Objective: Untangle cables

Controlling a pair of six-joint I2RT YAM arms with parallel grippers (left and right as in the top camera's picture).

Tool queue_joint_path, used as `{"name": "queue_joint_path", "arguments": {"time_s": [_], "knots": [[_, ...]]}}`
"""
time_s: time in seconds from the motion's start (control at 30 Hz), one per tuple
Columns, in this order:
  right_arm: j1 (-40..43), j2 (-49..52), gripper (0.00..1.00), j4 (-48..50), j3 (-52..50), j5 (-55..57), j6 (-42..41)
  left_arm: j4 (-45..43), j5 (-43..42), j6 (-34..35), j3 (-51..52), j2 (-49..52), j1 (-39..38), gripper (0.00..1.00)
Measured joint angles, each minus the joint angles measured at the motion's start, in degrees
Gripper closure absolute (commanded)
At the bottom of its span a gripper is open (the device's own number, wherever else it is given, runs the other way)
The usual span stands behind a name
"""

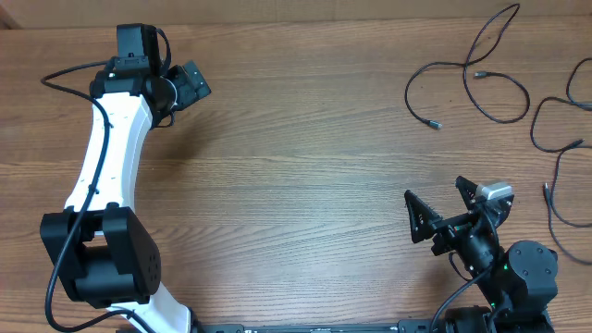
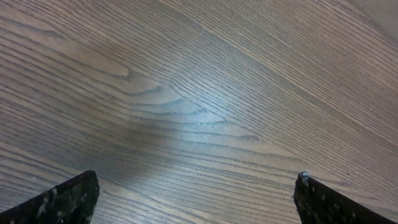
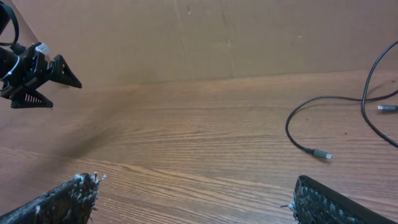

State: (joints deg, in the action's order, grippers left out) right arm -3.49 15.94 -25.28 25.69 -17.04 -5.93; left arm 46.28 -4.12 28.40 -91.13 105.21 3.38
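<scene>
With left gripper [image 1: 192, 85] and right gripper [image 1: 437, 198] both open and empty, we judge the cables [image 1: 478, 74] at two o'clock mostly separated, with edge strands perhaps still crossing.

No readable text, label or number anywhere.

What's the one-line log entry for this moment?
cables: loose strands, far right | left jaws: open, empty, far left | right jaws: open, empty, short of cables
</scene>
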Motion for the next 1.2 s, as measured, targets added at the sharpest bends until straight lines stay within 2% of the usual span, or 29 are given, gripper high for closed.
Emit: {"name": "queue_joint_path", "arguments": {"time_s": [0.33, 0.53, 0.77, 1.2], "knots": [[0.0, -9.1, 0.0, 1.0, -3.5, 0.1, 0.0, 0.0, 0.0, 0.0, 0.0, 0.0, 0.0, 0.01], [0.0, -15.0, 0.0, 7.5, -11.0, 0.1, 0.0, 0.0, 0.0, 0.0, 0.0, 0.0, 0.0, 0.0], [0.0, -15.2, 0.0, 20.3, -18.1, 0.1, 0.0, 0.0, 0.0, 0.0, 0.0, 0.0, 0.0, 0.0], [0.0, -15.2, 0.0, 26.1, -24.4, 0.9, 0.0, 0.0, 0.0, 0.0, 0.0, 0.0, 0.0, 0.01]]}}
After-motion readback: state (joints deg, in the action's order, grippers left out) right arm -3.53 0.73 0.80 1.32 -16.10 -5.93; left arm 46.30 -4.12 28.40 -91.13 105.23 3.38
